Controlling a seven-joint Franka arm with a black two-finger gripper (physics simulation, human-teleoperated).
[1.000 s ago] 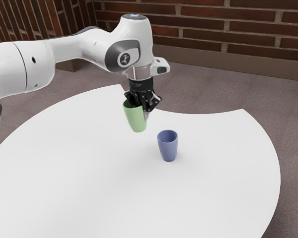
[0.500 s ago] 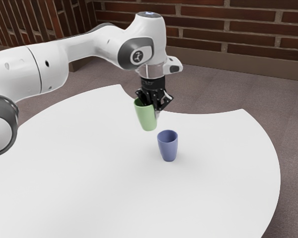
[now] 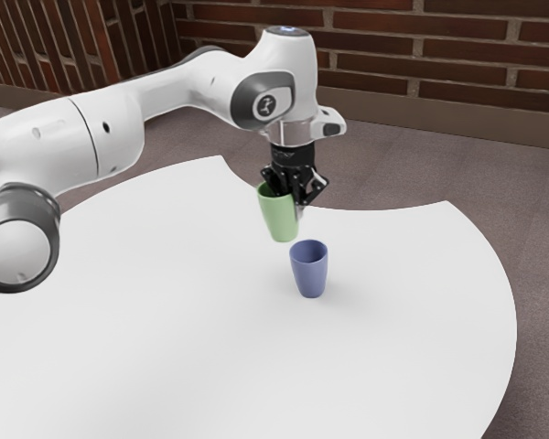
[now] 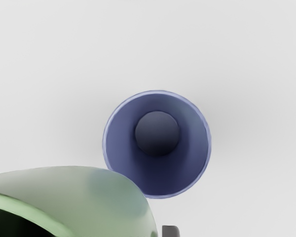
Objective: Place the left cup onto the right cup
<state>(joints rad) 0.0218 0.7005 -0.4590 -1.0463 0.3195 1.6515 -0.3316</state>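
Fingers [image 3: 289, 196] of the black hand are pinched on the rim of the green cup [image 3: 278, 219], which hangs slightly tilted in the air above the white worktop [image 3: 165, 347], up and toward the exterior view's left of the blue cup [image 3: 308, 267] standing upright there. From the wrist camera, the blue cup [image 4: 157, 143] shows its open mouth straight below, with the held green cup's [image 4: 74, 197] side overlapping its rim.

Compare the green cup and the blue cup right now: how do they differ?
The green cup hangs tilted in the gripper, off the table; the blue cup stands upright on it. Green is gripped at its rim; blue is untouched. Both are handleless, tapered, mouth up.
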